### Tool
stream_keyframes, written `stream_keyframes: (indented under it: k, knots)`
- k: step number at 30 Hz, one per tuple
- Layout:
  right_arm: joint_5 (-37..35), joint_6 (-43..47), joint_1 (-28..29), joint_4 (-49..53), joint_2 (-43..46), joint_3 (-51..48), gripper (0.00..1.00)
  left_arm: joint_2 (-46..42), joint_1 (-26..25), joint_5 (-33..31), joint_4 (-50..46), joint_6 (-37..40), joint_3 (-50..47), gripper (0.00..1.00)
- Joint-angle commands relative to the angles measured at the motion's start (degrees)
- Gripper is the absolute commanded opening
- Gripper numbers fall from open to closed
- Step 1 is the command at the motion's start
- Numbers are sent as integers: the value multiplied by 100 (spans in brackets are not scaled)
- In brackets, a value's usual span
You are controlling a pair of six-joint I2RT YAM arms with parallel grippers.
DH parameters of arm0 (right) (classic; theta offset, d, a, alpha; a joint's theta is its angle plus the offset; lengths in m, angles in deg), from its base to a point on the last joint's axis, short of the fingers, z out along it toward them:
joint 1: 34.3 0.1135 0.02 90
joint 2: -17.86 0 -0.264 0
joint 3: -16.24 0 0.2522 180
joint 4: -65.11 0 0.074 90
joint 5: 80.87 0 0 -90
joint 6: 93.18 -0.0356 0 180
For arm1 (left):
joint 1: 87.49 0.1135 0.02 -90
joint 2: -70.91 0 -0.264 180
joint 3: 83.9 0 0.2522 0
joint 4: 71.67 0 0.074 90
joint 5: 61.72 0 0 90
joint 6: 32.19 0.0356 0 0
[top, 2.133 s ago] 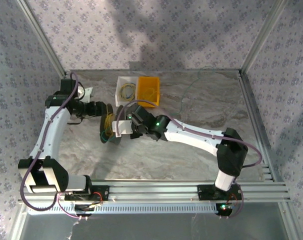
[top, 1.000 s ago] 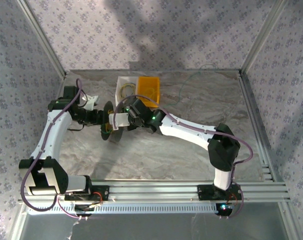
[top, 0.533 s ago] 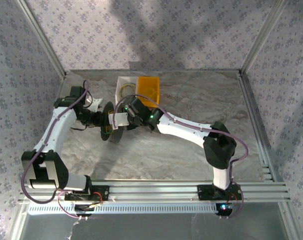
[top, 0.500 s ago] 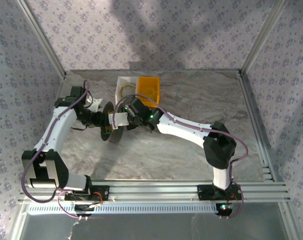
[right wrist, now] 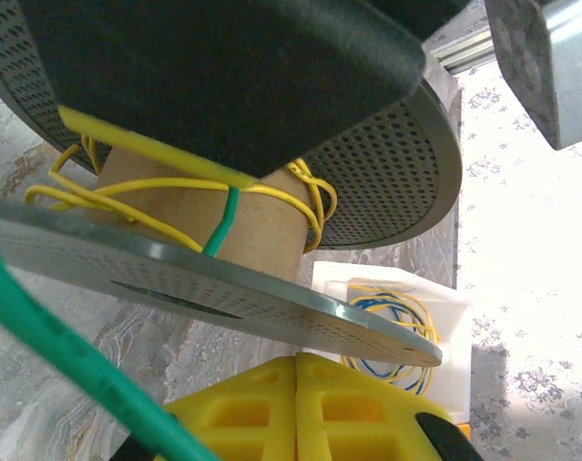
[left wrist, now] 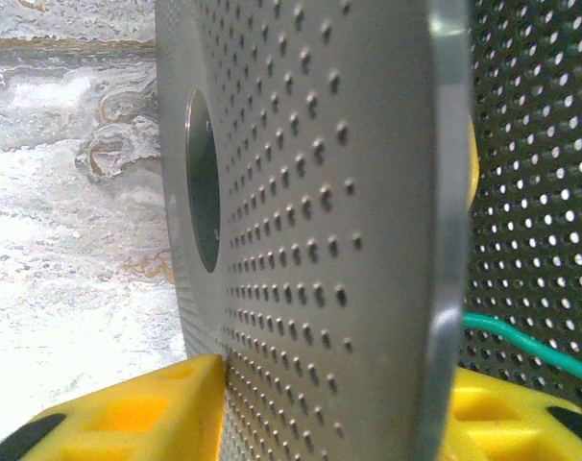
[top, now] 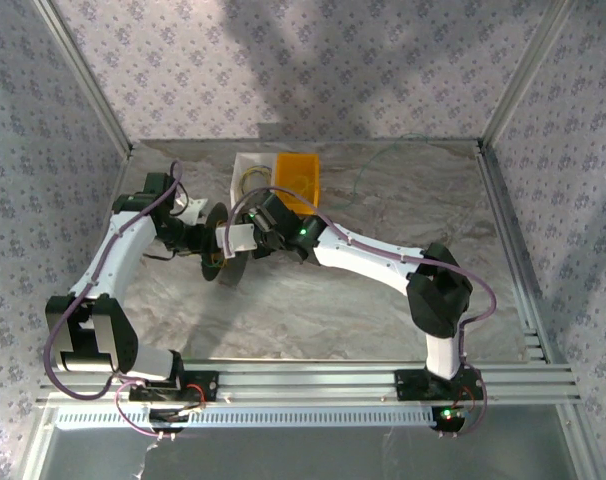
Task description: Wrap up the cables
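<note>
Thin teal-green cable (right wrist: 224, 221) looks limp, springy; pinch at perforated grey spool's (right wrist: 397, 163) six o'clock; right gripper (right wrist: 296, 370) pressed together, left gripper (left wrist: 315, 423) unclear.

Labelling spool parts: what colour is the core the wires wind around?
Cardboard-brown core, clearest in the right wrist view.

Matt grey perforated metal spool flange (left wrist: 320, 240), brown cardboard core (right wrist: 262, 235), glossy plastic-coated cables (right wrist: 70, 357).

A: Is the spool (left wrist: 320, 240) between the left jaws whole?
B: No, it's cut off top and bottom. Whether they pinch it, I can't tell.
A: And the green cable (right wrist: 70, 355)?
B: Blurred beside the right jaws, running off the bottom edge. Held or not is unclear.
</note>
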Motion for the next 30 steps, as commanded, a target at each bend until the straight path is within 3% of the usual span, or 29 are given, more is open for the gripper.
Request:
stream_keyframes:
  k: [1, 3, 10, 18, 27, 30]
  knots:
    - [-115, 113, 49, -114, -66, 253, 0, 0, -54, 98, -155, 111, 67, 42]
    - [-151, 110, 48, -169, -32, 260, 0, 9, -52, 98, -155, 108, 40, 36]
    - [-279, 216, 92, -321, 49, 200, 0, 62, -54, 44, -164, 93, 40, 30]
    - [-350, 251, 120, -378, 119, 154, 0, 121, -54, 10, -173, 72, 48, 13]
    - [-315, 412, 161, -333, 144, 130, 0, 174, -49, 41, -182, 88, 116, 13]
    - [-340, 547, 168, -394, 138, 68, 0, 191, -49, 71, -207, 99, 160, 9]
